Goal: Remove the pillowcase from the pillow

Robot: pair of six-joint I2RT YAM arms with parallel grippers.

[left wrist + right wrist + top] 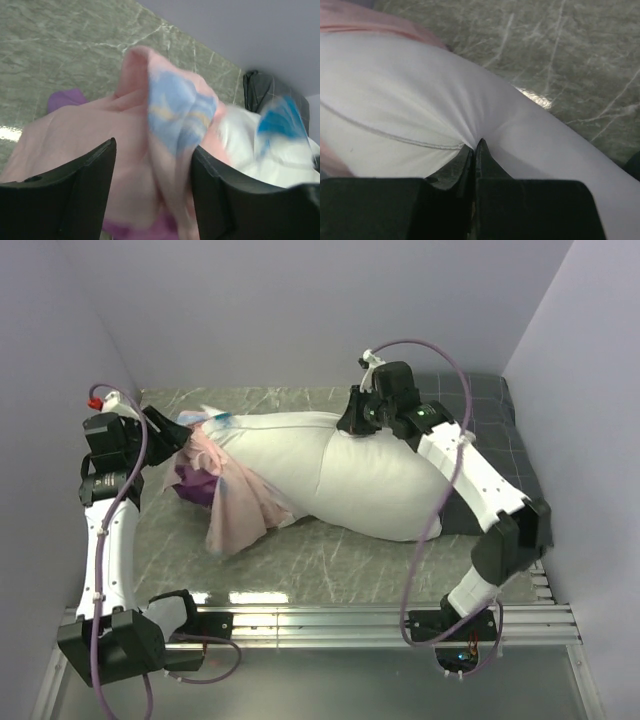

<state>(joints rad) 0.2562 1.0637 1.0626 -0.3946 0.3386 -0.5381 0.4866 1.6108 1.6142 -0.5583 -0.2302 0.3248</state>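
Note:
The white pillow [370, 475] lies across the table's middle. The pink pillowcase [240, 505] is bunched inside out over its left end, with a purple patch underneath. My left gripper [170, 435] is at that end. In the left wrist view its jaws [152, 165] stand wide apart with a loose fold of pillowcase [150, 130] between them, not pinched. My right gripper [352, 425] is at the pillow's far edge. In the right wrist view it [476, 145] is shut on a pinch of the pillow's [420, 100] white cloth near a seam.
A dark grey checked pillow [500, 430] lies at the back right under the right arm and shows in the left wrist view [260, 90]. The grey marble tabletop [330, 560] has a metal rail along its near edge. Walls close in on three sides.

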